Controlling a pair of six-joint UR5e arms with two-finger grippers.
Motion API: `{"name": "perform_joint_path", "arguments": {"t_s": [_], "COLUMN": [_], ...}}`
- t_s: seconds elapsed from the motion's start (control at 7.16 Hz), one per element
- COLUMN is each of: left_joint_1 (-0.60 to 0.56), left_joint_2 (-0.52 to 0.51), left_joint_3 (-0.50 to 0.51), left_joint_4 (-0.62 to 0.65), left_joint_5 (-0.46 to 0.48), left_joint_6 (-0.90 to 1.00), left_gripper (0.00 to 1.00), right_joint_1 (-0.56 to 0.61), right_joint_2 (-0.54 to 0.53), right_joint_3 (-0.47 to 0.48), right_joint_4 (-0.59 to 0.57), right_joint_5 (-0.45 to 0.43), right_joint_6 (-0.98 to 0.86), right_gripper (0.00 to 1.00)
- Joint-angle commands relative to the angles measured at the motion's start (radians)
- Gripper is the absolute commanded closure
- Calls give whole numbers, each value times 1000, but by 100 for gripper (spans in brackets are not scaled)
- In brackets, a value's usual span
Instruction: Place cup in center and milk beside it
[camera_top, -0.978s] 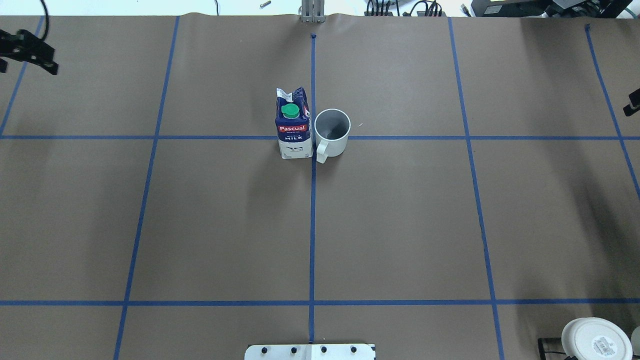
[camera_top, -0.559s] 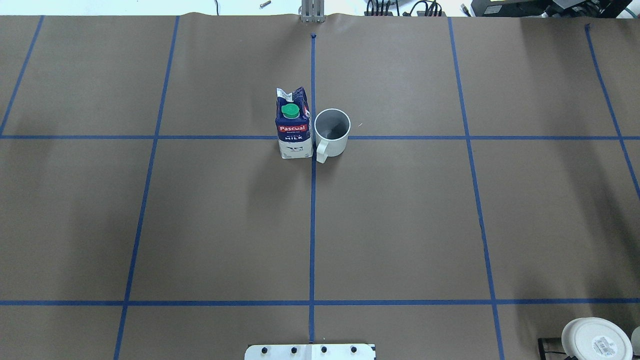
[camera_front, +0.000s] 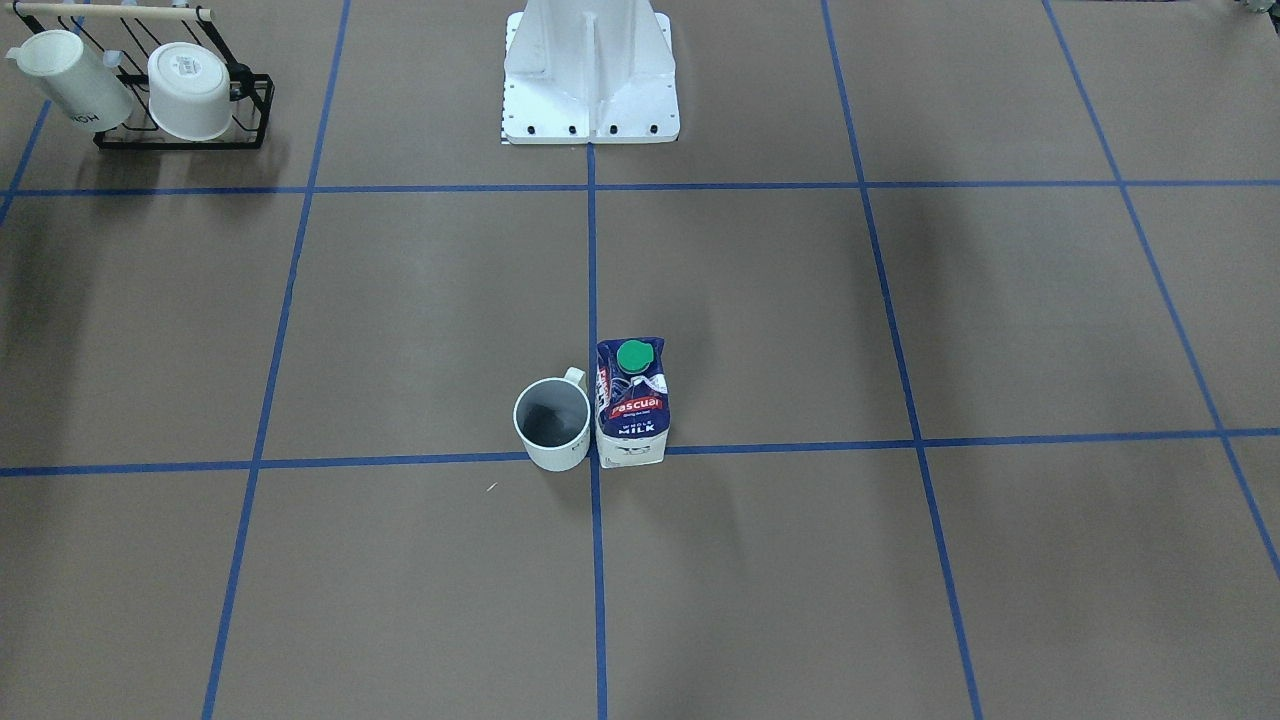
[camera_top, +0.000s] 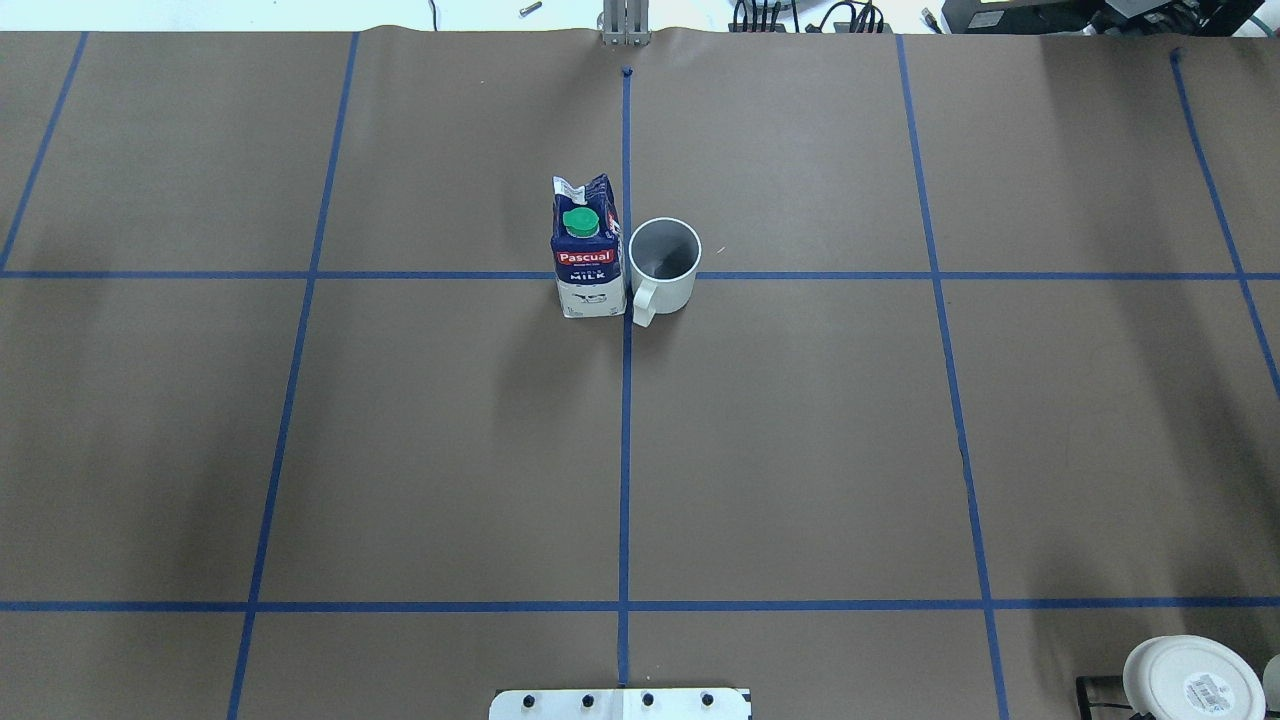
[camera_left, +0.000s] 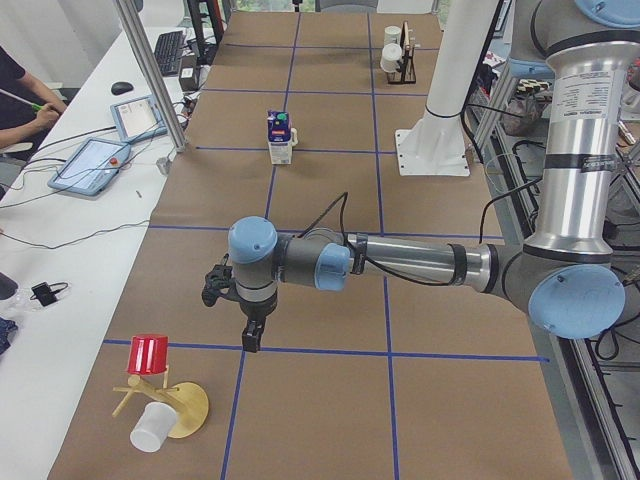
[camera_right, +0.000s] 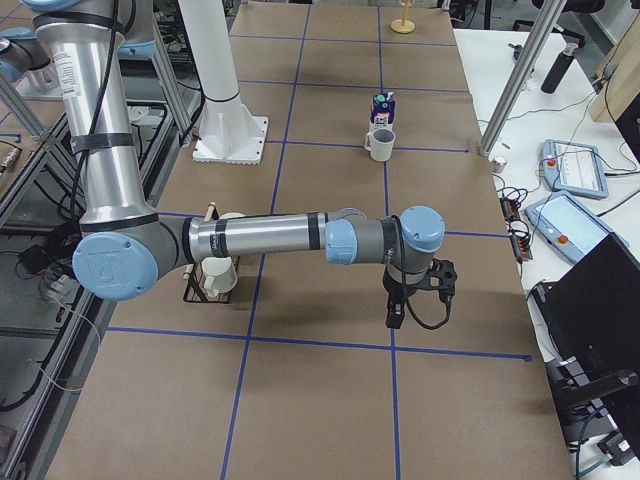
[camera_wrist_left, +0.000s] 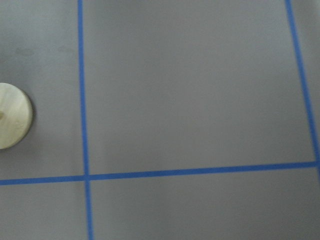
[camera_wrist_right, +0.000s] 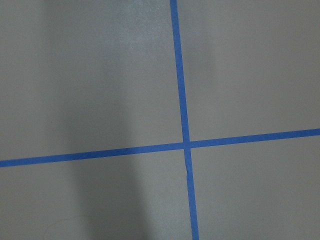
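The cup (camera_top: 664, 262), a white mug with a dark grey inside, stands upright at the crossing of the blue tape lines in the middle of the table, its handle toward the robot. It also shows in the front view (camera_front: 552, 424) and the right side view (camera_right: 380, 144). The milk (camera_top: 587, 258), a navy and white carton with a green cap, stands upright close against the cup's left side (camera_front: 632, 404). My left gripper (camera_left: 247, 343) and right gripper (camera_right: 392, 318) hang far out near the table's ends, away from both. They show only in the side views, and both are wide open.
A black rack with two white mugs (camera_front: 185, 90) stands near the robot's right side (camera_top: 1190, 680). A wooden stand with a red cup and a white cup (camera_left: 165, 400) sits at the left end. The robot's white base (camera_front: 590, 80) is at the table's edge.
The left gripper at the overhead view's upper left and the right gripper at its right edge have moved out of that view. The cup and the milk have not moved.
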Motion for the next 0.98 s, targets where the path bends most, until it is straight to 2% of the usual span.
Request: {"name": "perform_joint_path", "arguments": {"t_s": [0.0,0.84], "left_joint_1": [0,0], "left_joint_2": [-13,-27], "left_joint_3": [3,12], "left_joint_4": [1,-1], "left_joint_5": [-1,-1], "left_joint_6": [-6,-44], "left_gripper": [1,1], "right_joint_1": [2,2], "right_joint_2": [-4,-14], "right_joint_3": [-2,-7], "right_joint_4": [-2,4], "right_joint_5": [1,1], "right_joint_6": [0,-1], "right_gripper": [0,0]}}
